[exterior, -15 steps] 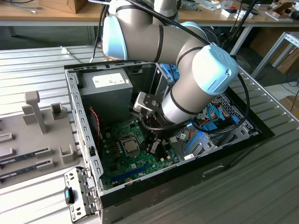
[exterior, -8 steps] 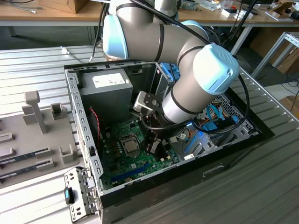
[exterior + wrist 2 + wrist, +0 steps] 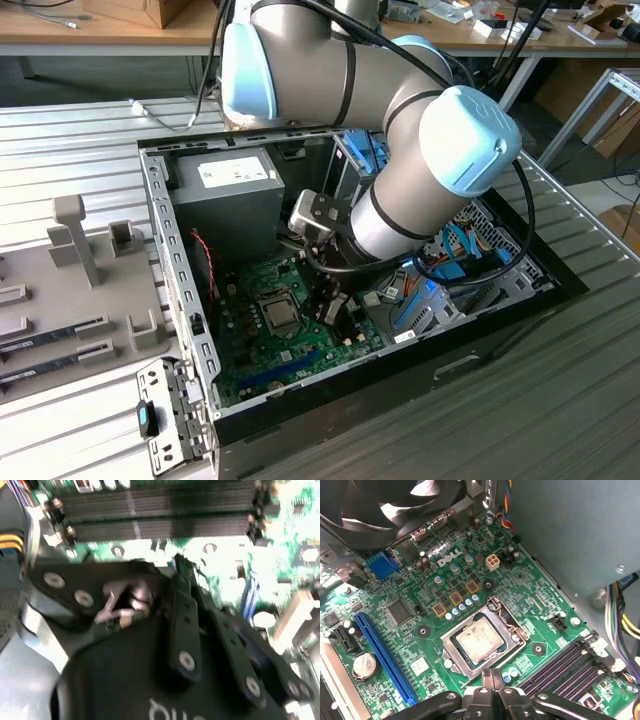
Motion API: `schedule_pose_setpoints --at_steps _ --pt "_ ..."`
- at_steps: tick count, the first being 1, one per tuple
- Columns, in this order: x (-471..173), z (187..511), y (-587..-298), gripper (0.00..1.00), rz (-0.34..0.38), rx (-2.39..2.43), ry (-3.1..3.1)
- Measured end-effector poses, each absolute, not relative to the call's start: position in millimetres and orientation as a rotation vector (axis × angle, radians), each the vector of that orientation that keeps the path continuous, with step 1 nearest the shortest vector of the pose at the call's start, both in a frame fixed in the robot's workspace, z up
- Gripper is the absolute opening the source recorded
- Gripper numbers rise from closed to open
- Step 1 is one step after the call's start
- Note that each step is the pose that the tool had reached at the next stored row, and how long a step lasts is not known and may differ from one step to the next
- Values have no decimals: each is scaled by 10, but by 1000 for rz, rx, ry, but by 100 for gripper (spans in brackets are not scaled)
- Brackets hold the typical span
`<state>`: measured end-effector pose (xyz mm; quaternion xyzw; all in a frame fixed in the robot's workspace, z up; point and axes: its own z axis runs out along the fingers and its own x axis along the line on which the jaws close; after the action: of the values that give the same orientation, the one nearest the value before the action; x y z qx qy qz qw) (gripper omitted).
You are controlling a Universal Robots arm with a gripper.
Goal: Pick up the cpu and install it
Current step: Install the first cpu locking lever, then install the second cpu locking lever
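Open PC case [image 3: 470, 340] lies on its side on a ribbed metal table [image 3: 80, 150], seen from above in the exterior view. A grey robot arm w/ pale blue joint caps [image 3: 400, 130] reaches down from approx 12 o'clock into the case. Inside lies a green motherboard [image 3: 300, 345], w/ a grey power supply box [image 3: 228, 195] at the board's 11 o'clock. The cpu [image 3: 479, 641], a small silvery square chip w/ thin green rim, sits flat inside the square metal-framed socket [image 3: 485, 639] near the board's centre; the hinged bracket reads as closed flat around it, chip top fully exposed. Same chip shows in the exterior view [image 3: 282, 315], at approx 9 o'clock from the gripper [image 3: 332, 300]. In the first wrist view the black gripper [image 3: 492, 677] has both fingertips pressed together, closed on nothing, just beside the socket's frame edge, not touching the chip. Near the socket: black memory slots [image 3: 565, 667], a blue expansion slot [image 3: 385, 655], a round coin battery [image 3: 365, 665]. A dark fan [image 3: 395, 505] hangs over the board's far end. Second wrist view shows the gripper body [image 3: 165, 645] close-up over memory slots [image 3: 155, 515].
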<state>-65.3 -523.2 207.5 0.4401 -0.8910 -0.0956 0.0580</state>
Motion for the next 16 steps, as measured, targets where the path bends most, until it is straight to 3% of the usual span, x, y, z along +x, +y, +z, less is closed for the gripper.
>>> schedule_pose_setpoints --at_steps 5,11,16 --pt "-562 2086 -5199 11 -310 1337 -2699" --pt "-560 2088 -5117 11 -401 1353 -2710" --pt "-559 2239 -5084 11 -414 1356 -2712"
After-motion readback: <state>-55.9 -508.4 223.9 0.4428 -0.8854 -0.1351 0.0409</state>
